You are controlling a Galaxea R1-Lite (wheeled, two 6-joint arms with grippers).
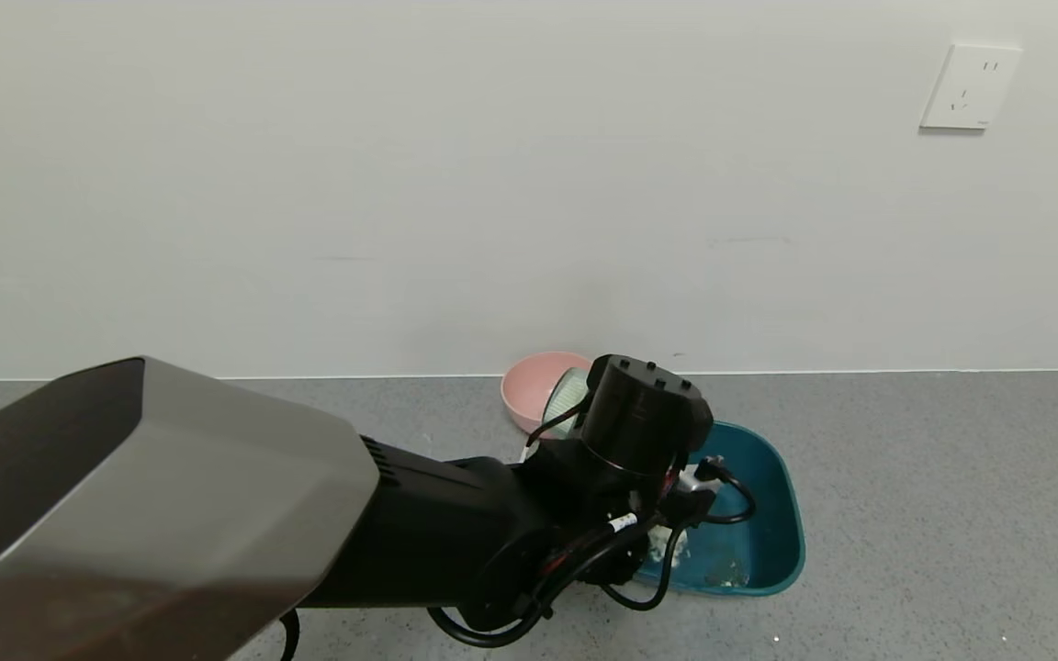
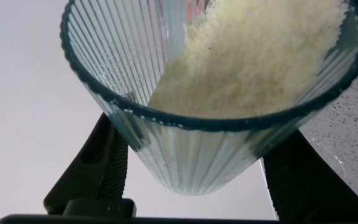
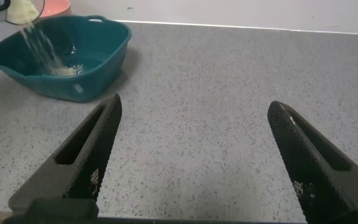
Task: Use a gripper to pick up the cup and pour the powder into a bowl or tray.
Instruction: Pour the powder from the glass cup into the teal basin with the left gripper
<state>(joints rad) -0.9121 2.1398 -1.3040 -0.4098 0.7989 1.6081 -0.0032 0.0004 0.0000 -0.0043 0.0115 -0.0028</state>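
Note:
My left gripper (image 2: pixel 197 158) is shut on the cup (image 2: pixel 185 149), a ribbed, clear blue-green tumbler, with one black finger on each side. In the head view the cup (image 1: pixel 568 397) is tipped over behind my black wrist, above the teal basin (image 1: pixel 782 542). White powder (image 2: pixel 253 56) has slid up to the rim. From the right wrist view a thin stream of powder (image 3: pixel 39 43) falls from the cup (image 3: pixel 18 9) into the basin (image 3: pixel 107 53), where a small heap (image 3: pixel 64 70) lies. My right gripper (image 3: pixel 194 118) hovers open over bare counter, well away from the basin.
A round pink bowl (image 1: pixel 529 386) stands just behind the cup, against the white wall. The grey speckled counter (image 1: pixel 933 514) runs wide to the right of the basin. A wall socket (image 1: pixel 968 87) sits high up on the right. My left arm (image 1: pixel 217 514) fills the lower left of the head view.

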